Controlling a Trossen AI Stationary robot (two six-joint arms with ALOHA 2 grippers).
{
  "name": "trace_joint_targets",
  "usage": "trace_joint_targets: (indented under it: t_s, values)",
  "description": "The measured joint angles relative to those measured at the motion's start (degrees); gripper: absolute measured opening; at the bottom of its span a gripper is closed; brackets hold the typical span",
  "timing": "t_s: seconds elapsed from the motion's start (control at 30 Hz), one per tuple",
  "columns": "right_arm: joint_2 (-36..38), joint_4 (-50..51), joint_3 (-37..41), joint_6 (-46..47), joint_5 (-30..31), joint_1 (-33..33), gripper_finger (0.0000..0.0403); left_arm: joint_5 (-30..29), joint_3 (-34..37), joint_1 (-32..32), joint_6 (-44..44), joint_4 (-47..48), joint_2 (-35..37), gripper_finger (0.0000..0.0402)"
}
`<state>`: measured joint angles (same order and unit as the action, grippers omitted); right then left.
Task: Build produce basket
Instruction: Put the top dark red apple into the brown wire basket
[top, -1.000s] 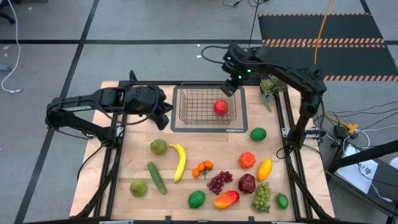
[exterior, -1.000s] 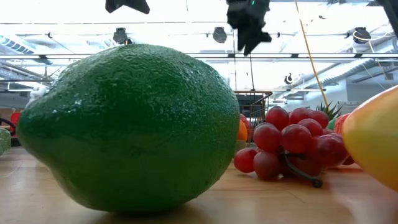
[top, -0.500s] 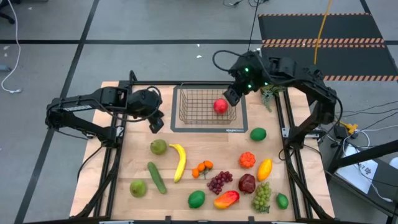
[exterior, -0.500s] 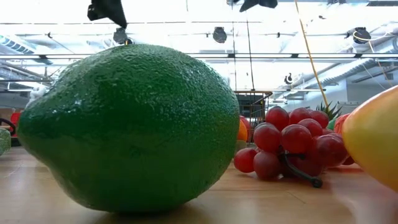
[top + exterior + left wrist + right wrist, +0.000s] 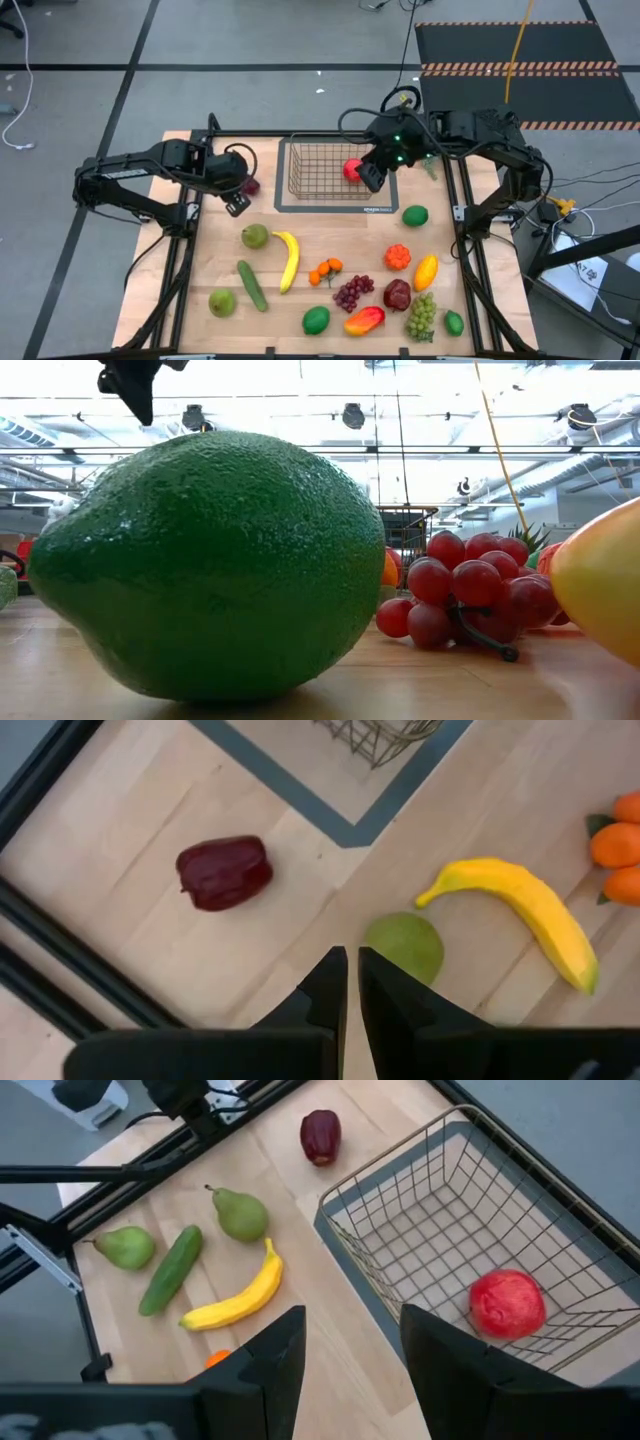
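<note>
1. At the table's left we saw the left gripper (image 5: pixel 237 200) hovering over the wood just left of the basket's mat, its fingers (image 5: pixel 325 988) pressed nearly together and holding nothing.
2. Just beside it lay a dark red bell pepper (image 5: pixel 250 185), and below it a green pear (image 5: pixel 255 236) touching the stem end of a yellow banana (image 5: pixel 288 259).
3. Further toward the near edge we noted a cucumber (image 5: pixel 252 285) and a second pear (image 5: pixel 222 301) beside it.
4. The basket (image 5: pixel 334 170) stood on a dark-bordered mat (image 5: pixel 382 203) at the back centre, with one red apple (image 5: pixel 507 1304) inside, at its right end.
5. The right gripper (image 5: pixel 369 175) hung at the basket's right side, just beside that red apple; its fingers (image 5: pixel 268 1361) stood partly apart and empty.
6. On the right half we counted loose produce: a lime (image 5: pixel 415 215), small oranges (image 5: pixel 326 270), purple grapes (image 5: pixel 352 293), a mango (image 5: pixel 363 320) and green grapes (image 5: pixel 422 315).
7. In the low view a big green fruit (image 5: pixel 210 565) filled the foreground.
</note>
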<state>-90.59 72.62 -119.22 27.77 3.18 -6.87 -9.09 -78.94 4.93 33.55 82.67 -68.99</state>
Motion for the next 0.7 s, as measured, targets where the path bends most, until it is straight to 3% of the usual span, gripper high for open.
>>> trace_joint_targets:
  t_s: [0.13, 0.23, 0.4, 0.7]
  values:
    - [0.07, 0.04, 0.00, -0.07, -0.04, 0.10, 0.0160, 0.58, 2.09, 2.17, -4.36, -0.05, 0.07, 0.0033]
    - [0.02, 0.46, 0.00, -1.27, -0.08, 0.25, 0.0160, 4.72, 4.41, 4.59, -9.73, 0.00, 0.07, 0.0053]
    - [0.16, 2.60, 0.00, -3.40, -0.22, 0.25, 0.0160, 5.73, 7.78, 7.07, -21.48, -1.30, 0.04, 0.0122]
    - [1.48, 4.73, -0.02, -11.95, -0.09, -0.18, 0.0160, 0.90, 13.05, 7.90, -44.49, -10.14, -0.02, 0.0229]
